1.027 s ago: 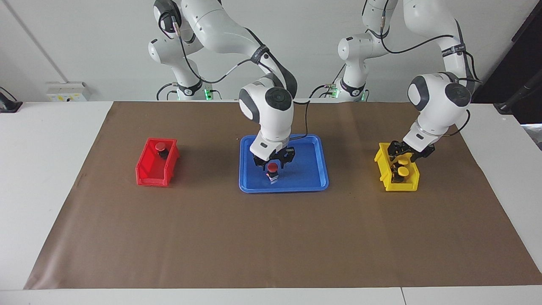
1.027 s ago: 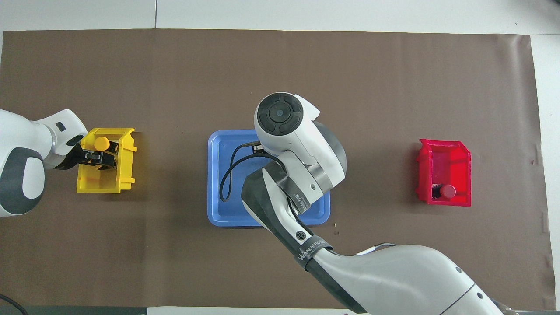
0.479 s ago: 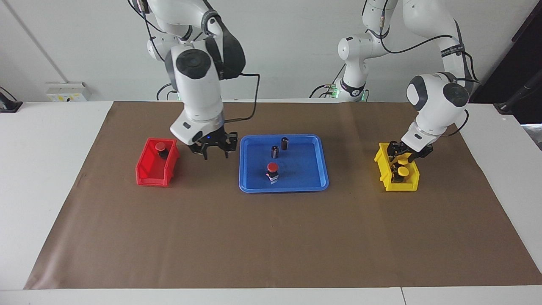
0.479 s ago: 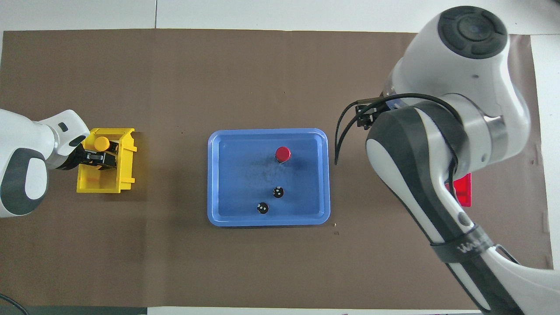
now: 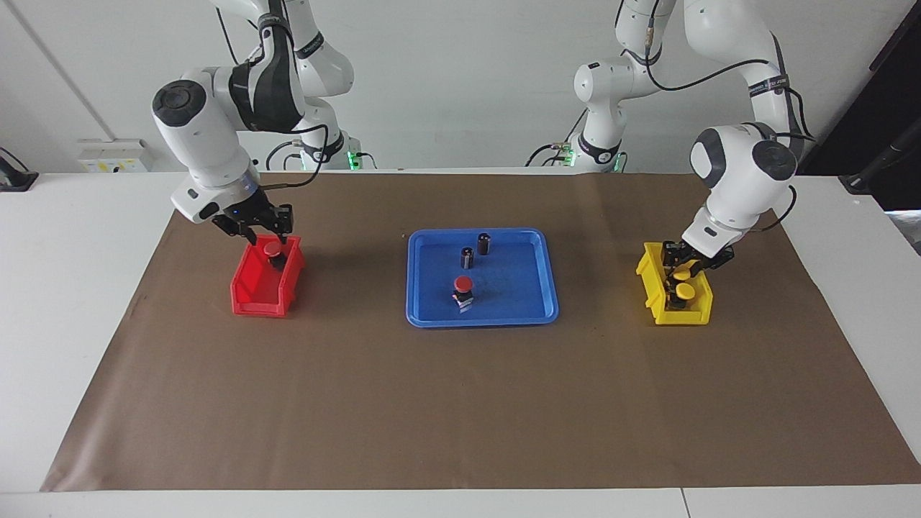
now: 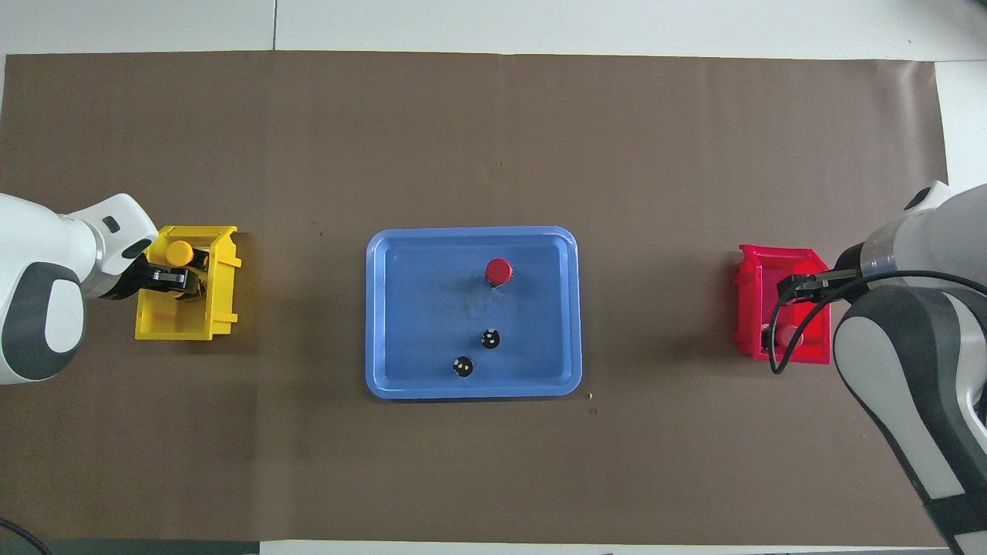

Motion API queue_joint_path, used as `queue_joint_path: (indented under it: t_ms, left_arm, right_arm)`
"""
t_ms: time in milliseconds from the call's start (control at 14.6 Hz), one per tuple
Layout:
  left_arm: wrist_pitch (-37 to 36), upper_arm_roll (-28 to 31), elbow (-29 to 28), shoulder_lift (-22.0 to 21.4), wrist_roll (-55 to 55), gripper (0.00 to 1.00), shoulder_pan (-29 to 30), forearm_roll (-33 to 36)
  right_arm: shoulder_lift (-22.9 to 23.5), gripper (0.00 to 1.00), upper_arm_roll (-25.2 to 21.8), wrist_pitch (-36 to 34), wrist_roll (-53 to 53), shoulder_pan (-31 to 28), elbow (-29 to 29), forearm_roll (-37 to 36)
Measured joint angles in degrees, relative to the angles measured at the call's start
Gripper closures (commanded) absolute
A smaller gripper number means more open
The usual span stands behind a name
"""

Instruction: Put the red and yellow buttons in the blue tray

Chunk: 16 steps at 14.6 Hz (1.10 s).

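- Blue tray [image 5: 536, 313] mid-table on brown mat [image 5: 432, 417]; one red button [image 5: 463, 291] upright inside it, in the tray's half farther from the robots.
- Two dark capless cylinders [image 5: 475, 250] also in the tray, nearer the robots than the red button, close together.
- Red bin [image 5: 252, 295] toward the right arm's end of the table; second red button [image 5: 273, 252] upright in its corner nearest the robots.
- Right gripper [image 5: 268, 236] over the red bin, well above that button; fingers apart by a narrow gap, nothing seen between them.
- Yellow bin [image 5: 651, 277] toward the left arm's end; one yellow button [image 5: 684, 292] visible inside, cap up.
- Left gripper [image 5: 685, 270] down inside the yellow bin, at the second yellow button [image 6: 179, 252]; cannot tell whether the fingers have closed on it.
- No yellow button in the tray so far.
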Motion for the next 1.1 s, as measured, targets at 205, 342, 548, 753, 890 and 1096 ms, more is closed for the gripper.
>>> queue_joint_path:
  t_ms: [205,342,548,753,890,1096]
  left_arm:
    - [0.4,0.2,-0.9,0.1,0.0,0.55,0.2,0.0]
    - [0.5,0.3,-1.0,0.1,0.0,0.73,0.2,0.0]
    - [-0.3,0.3,0.0,0.1,0.0,0.91,0.2,0.0]
    - [-6.7,0.1,4.9,0.1,0.0,0.91,0.1,-0.6]
    - [-13.6,-0.3,10.1,-0.6,0.0,0.91,-0.1,-1.0]
    - [-25.2,-0.8,17.5,-4.1,-2.3,0.91,-3.0,-2.6]
  right_arm:
    - [-0.4,0.42,0.0,4.6,-3.0,-3.7,-4.4,0.0]
    - [-0.3,0.42,0.0,5.2,-3.5,-4.5,-5.5,0.0]
    - [-0.2,0.43,0.5,7.9,-3.5,-4.3,-7.8,0.0]
    - [-0.2,0.44,0.8,8.3,-3.6,-3.7,-9.5,0.0]
    - [-0.2,0.46,0.9,9.4,-4.2,-3.7,-10.6,0.0]
    - [-0.2,0.47,0.9,11.2,-4.3,-3.7,-11.9,0.1]
